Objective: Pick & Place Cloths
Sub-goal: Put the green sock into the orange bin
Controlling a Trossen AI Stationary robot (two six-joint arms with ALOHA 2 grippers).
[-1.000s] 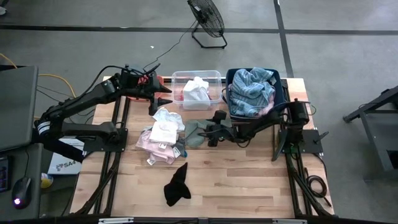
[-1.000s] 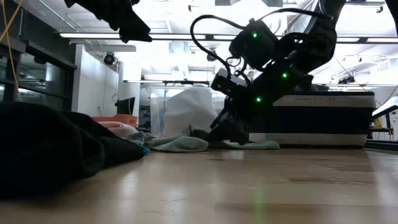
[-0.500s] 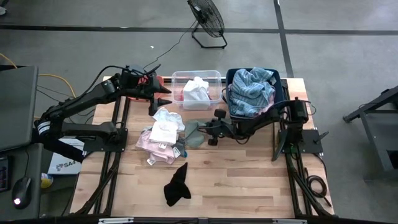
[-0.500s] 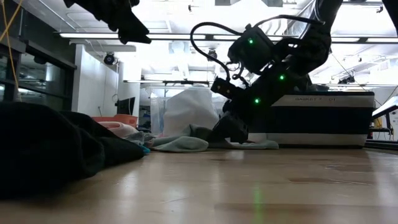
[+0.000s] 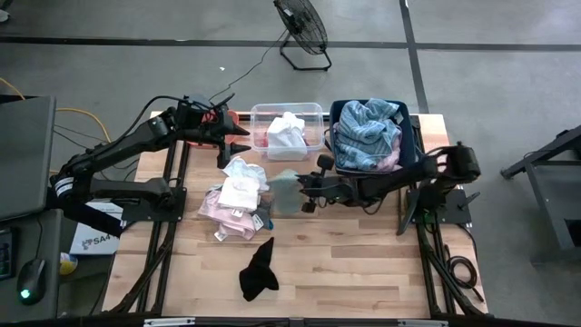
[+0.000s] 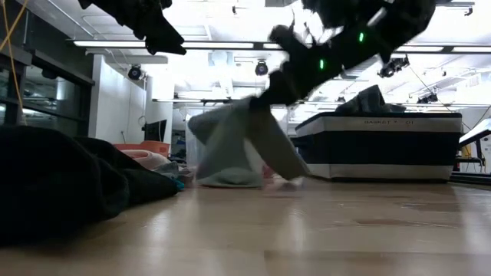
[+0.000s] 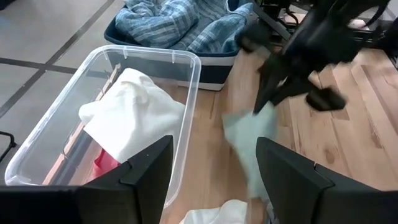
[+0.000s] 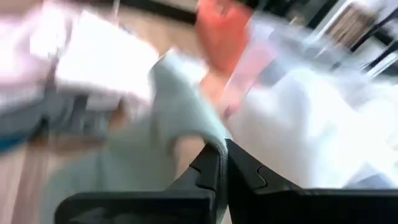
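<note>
My right gripper (image 5: pixel 305 186) is shut on the pale olive-green cloth (image 5: pixel 285 192), in the middle of the table in front of the clear bin. In the low view that cloth (image 6: pixel 234 146) hangs under the gripper (image 6: pixel 265 96). Beside it lies a pile of white and pink cloths (image 5: pixel 238 195), and a small black cloth (image 5: pixel 258 271) rests nearer the front edge. My left gripper (image 5: pixel 241 147) is open in the air above the pile's far side; its wrist view shows nothing between the fingers (image 7: pixel 214 180). My right gripper pinches a bunched upper part of the green cloth (image 8: pixel 208 138) between its two shut fingers. The fingers (image 6: pixel 270 86) slant down from the table's right side. The cloth hangs slack below them, and its lower end (image 6: pixel 226 181) reaches down to the table top.
At the far edge stand a clear bin (image 5: pixel 313 111) holding a white cloth (image 5: pixel 287 133) and a dark blue bin (image 5: pixel 413 145) heaped with a blue-striped cloth (image 5: pixel 368 132). An orange bin (image 5: pixel 234 119) shows behind my left gripper. Bare wood lies at the front right.
My right gripper has shut on the green cloth and gone up. The cloth, which lay flat on the table, is now drawn up and hangs from the fingers, its lower end still down at the table.
</note>
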